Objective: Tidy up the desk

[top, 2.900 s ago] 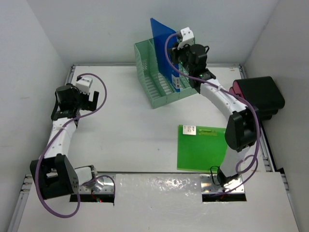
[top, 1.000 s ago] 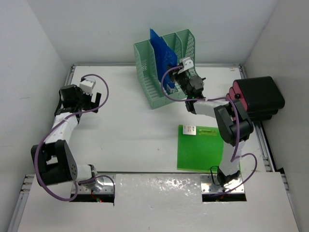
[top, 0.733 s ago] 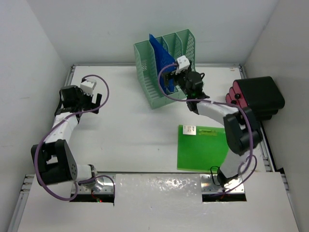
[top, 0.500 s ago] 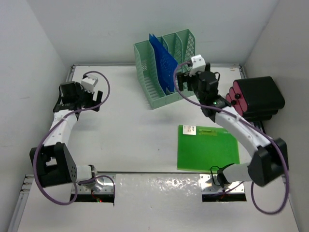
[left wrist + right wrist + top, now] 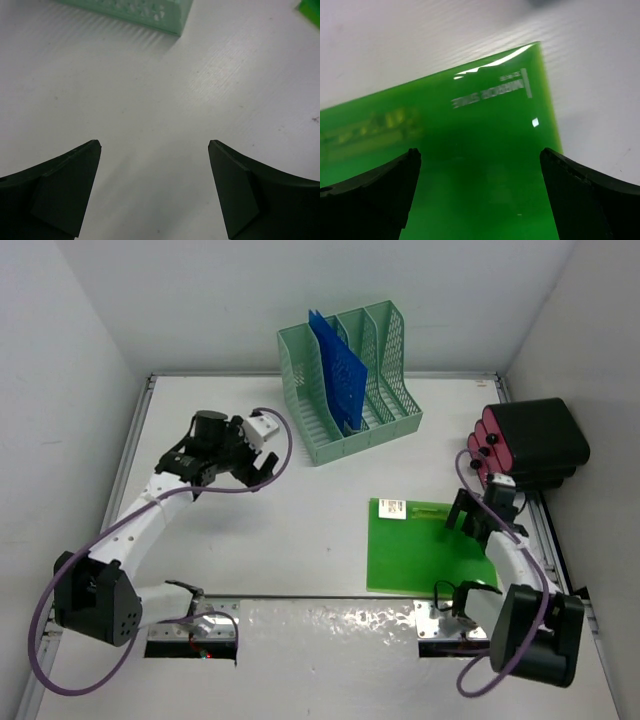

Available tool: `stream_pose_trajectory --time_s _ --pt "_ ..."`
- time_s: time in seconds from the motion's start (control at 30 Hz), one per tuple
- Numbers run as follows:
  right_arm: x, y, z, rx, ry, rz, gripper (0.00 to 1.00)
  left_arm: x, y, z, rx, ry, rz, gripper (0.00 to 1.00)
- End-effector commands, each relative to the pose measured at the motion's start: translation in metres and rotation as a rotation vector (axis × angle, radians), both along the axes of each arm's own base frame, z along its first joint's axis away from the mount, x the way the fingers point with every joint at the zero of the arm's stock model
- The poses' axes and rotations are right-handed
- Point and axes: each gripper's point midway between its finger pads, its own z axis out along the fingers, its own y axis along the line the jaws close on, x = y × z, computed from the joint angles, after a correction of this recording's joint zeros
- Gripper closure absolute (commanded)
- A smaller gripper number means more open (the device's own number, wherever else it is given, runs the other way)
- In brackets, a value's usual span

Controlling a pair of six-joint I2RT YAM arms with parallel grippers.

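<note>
1. Right gripper (image 5: 479,167): I read the jaws as spread to their widest and holding nothing. They hang low over the green folder (image 5: 470,150), near its far right corner; I cannot tell whether they are touching it.
2. Left gripper (image 5: 155,150): jaws wide apart and empty, above bare desk (image 5: 300,530) left of centre.
3. Desk: the white top spans the whole scene beneath both arms.
4. Green folder: lies flat on the right half of the desk, towards the near edge.
5. Mint-green file rack (image 5: 300,390): stands at the middle of the far edge, with a blue folder (image 5: 335,365) upright in one slot.
6. Black case (image 5: 540,440): sits against the right edge.
7. Step in hand, as I judge it: taking up the green folder for filing.
8. Next move: a thin flat sheet gives the fingers little to pinch. I would need to raise one edge, or slide it past the desk's near edge, before closing.
</note>
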Motion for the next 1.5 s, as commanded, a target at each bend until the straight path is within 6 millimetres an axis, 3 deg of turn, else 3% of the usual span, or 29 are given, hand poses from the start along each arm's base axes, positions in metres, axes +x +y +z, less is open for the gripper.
stream_pose_trajectory --time_s 0.0,0.17,0.4,0.5,0.57,0.67,0.73,0.9,1.0,1.23,1.47 --pt "0.022 -0.019 0.008 0.086 -0.138 -0.137 0.01 0.002 -0.023 0.018 -0.028 -0.044 -0.036 0.12" --pt "0.035 -0.028 0.002 0.118 -0.162 -0.171 0.01 -0.007 -0.044 0.001 -0.028 -0.009 -0.092 0.12" --pt "0.044 -0.068 -0.001 0.076 -0.182 -0.256 0.01 -0.005 -0.046 -0.009 -0.004 -0.016 -0.108 0.11" --pt "0.053 -0.068 0.001 0.098 -0.2 -0.208 0.03 0.0 -0.045 -0.007 0.003 -0.036 -0.101 0.11" --pt "0.066 -0.06 0.015 0.118 -0.252 -0.12 0.06 0.002 -0.045 -0.009 0.009 -0.035 -0.101 0.11" --pt "0.072 -0.065 0.029 0.077 -0.317 -0.112 0.05 0.005 -0.047 -0.01 0.009 -0.03 -0.099 0.11" --pt "0.072 -0.062 0.024 0.092 -0.302 -0.101 0.04 0.007 -0.048 -0.013 0.003 -0.018 -0.097 0.11" --pt "0.056 -0.043 -0.019 0.22 -0.158 -0.122 0.09 0.009 -0.048 -0.013 0.004 -0.019 -0.091 0.11" --pt "0.05 -0.03 -0.029 0.266 -0.154 -0.098 0.09 0.009 -0.046 -0.012 0.019 -0.023 -0.086 0.1" --pt "0.047 0.004 -0.032 0.22 -0.066 0.066 0.18 0.008 -0.044 -0.011 0.031 -0.02 -0.089 0.1" --pt "0.047 0.044 -0.005 0.204 -0.108 0.218 0.23 0.005 -0.044 -0.016 0.031 -0.009 -0.094 0.1"
